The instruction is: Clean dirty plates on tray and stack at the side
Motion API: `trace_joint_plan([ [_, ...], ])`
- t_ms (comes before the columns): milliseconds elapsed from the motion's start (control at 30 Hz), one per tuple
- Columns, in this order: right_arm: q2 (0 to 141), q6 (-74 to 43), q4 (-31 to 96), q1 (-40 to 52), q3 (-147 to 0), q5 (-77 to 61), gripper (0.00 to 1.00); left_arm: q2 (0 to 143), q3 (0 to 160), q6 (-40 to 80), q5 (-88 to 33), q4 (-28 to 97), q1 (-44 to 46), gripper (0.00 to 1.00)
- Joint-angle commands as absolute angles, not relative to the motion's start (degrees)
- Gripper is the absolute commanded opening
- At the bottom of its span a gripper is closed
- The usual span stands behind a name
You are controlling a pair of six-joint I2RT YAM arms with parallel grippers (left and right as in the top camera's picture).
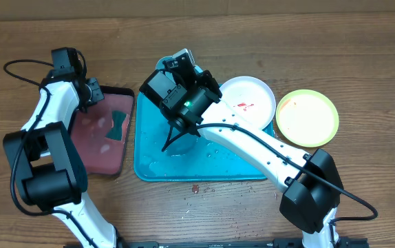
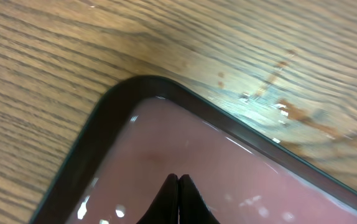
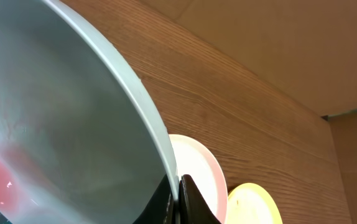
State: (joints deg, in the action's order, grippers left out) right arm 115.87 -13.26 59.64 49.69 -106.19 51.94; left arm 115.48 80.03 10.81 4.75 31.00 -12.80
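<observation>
Clamping light blue plate (image 3: 60, 112) rim, right pincer (image 3: 178, 190) over wet turquoise tray (image 1: 149, 171); left pincer (image 2: 178, 186) closed, empty, above pink-liquid tray (image 2: 104, 106), nine o'clock.

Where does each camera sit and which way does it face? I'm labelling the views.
Overhead: above the table, straight down on the turquoise tray; both arms show.
Left wrist: down into the black-rimmed tray; shut left gripper shows.
Right wrist: looks along the light blue plate, pinched by the right gripper.
Overhead and right wrist share the white plate and yellow-green plate.

Turquoise tray (image 1: 151, 141), red-smeared white plate (image 1: 250, 96), yellow-green plate (image 1: 308, 118), light blue plate (image 3: 60, 124)
</observation>
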Motion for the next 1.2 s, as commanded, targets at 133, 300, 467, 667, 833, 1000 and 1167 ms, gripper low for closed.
trace_joint_plan([
  [133,113.67,-13.76,59.22,49.82,-107.85,54.19,0.04,118.76,80.73,11.57,8.64,26.28,-13.23,0.04],
  [300,113.67,-13.78,59.2,49.82,-107.85,54.17,0.04,118.78,80.73,11.55,12.86,22.06,-13.23,0.04],
  [467,113.67,-13.78,59.0,49.82,-107.85,54.17,0.04,118.78,80.73,11.6,13.98,19.05,-13.58,0.04],
  [667,113.67,-13.76,58.65,49.82,-107.85,54.17,0.04,118.78,80.73,11.62,13.98,16.82,-14.66,0.04],
  [833,113.67,-13.78,58.57,49.82,-107.85,54.15,0.04,118.78,80.73,11.62,13.93,16.43,-15.68,0.04],
  [1000,113.67,-13.82,58.54,49.82,-107.85,53.95,0.04,118.78,80.75,11.57,13.39,16.67,-15.88,0.04],
  [1167,113.67,-16.36,58.59,49.76,-107.85,53.93,0.04,117.14,80.99,9.72,11.0,17.34,-15.84,0.04],
])
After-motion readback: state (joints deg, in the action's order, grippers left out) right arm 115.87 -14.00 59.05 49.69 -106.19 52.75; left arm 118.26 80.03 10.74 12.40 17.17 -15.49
